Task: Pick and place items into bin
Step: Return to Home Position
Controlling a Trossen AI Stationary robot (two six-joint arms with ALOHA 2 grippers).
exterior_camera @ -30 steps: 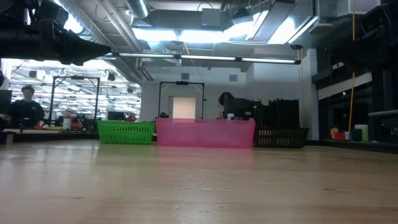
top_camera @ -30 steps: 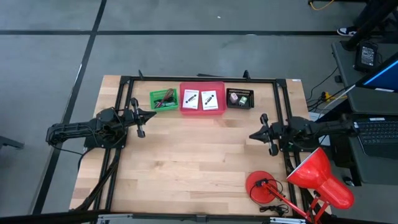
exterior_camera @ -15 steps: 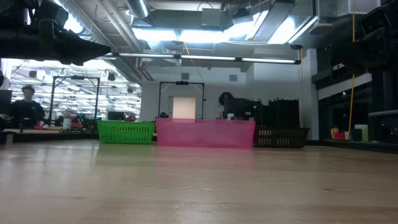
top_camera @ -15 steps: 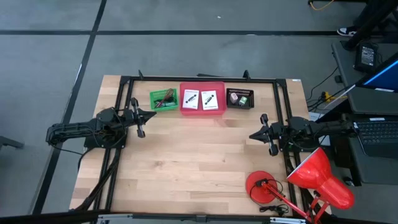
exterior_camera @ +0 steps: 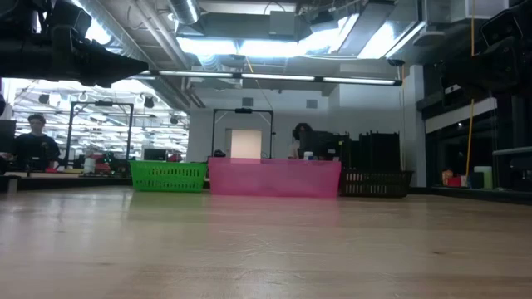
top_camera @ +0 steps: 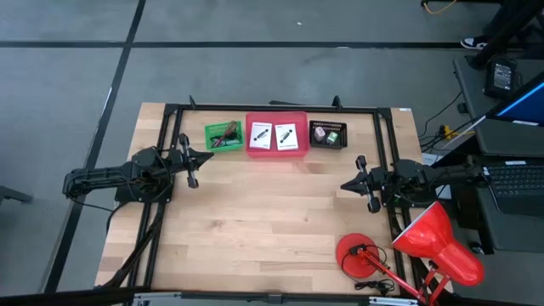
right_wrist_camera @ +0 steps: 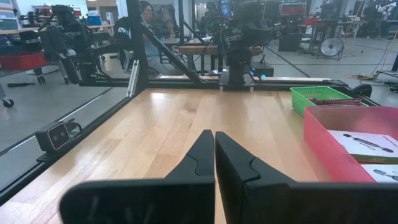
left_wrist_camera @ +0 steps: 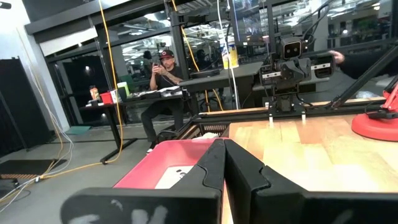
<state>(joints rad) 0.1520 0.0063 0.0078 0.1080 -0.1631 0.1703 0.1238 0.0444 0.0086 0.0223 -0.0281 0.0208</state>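
Three bins stand in a row at the table's far edge. A green bin [top_camera: 223, 135] holds thin red and dark cords. A pink bin [top_camera: 276, 135] holds two white cards with a black mark [top_camera: 260, 133] [top_camera: 286, 134]. A black bin [top_camera: 328, 134] holds a pinkish piece and a green piece. My left gripper [top_camera: 193, 164] hovers at the table's left side, shut, its fingers [left_wrist_camera: 224, 163] pointing at the right side. My right gripper [top_camera: 360, 182] hovers at the right side, shut, pointing left [right_wrist_camera: 214, 155]. Neither touches anything.
A red desk lamp [top_camera: 425, 240] with a round base [top_camera: 358, 255] stands at the table's near right corner. A black frame [top_camera: 276, 107] runs along the far and side edges. Bare wood [top_camera: 272, 212] lies between the arms. People sit in the room beyond [left_wrist_camera: 163, 74].
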